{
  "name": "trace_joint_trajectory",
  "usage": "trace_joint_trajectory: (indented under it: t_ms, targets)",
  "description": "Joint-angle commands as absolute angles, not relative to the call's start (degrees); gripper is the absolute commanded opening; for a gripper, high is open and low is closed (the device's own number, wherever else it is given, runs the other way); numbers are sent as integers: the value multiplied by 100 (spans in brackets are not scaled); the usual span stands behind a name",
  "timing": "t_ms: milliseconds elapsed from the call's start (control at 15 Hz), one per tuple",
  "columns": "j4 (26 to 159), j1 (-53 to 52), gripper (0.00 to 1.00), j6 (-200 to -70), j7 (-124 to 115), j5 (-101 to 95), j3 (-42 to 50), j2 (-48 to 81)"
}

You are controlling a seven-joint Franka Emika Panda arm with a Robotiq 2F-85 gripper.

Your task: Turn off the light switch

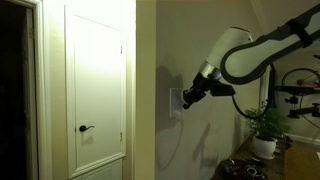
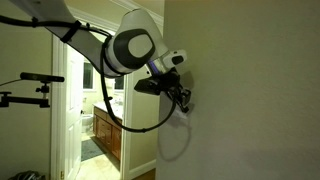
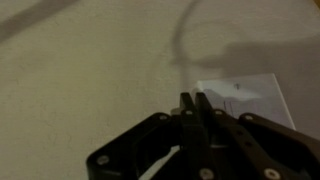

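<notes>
The light switch is a small white wall plate (image 1: 176, 99) on the beige wall; in the wrist view (image 3: 245, 99) it lies just right of and beyond my fingertips. My gripper (image 3: 194, 99) is nearly shut and empty, its two black fingers slightly apart, tips at the plate's left edge. In both exterior views the gripper (image 1: 186, 98) (image 2: 184, 98) is near the wall beside the switch; the switch itself is hidden behind the gripper in one of them. I cannot tell the toggle's position.
A white door (image 1: 97, 90) with a dark lever handle (image 1: 86, 128) stands beside the wall corner. A potted plant (image 1: 265, 125) and clutter sit on a surface below the arm. An open doorway (image 2: 100, 110) shows a vanity beyond.
</notes>
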State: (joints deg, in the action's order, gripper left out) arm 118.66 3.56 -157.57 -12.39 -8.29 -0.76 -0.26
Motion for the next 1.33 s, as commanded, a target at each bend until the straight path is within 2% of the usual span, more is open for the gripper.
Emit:
trace_joint_trajectory:
  t_ms: [0, 333, 1267]
  targets:
    - [11781, 285, 1, -15921, -1392, -673, 15, 17]
    - [11764, 229, 6, -15778, -1319, -393, -22, -41]
    - [11555, 117, 5, -15844, -1292, -258, -56, 138]
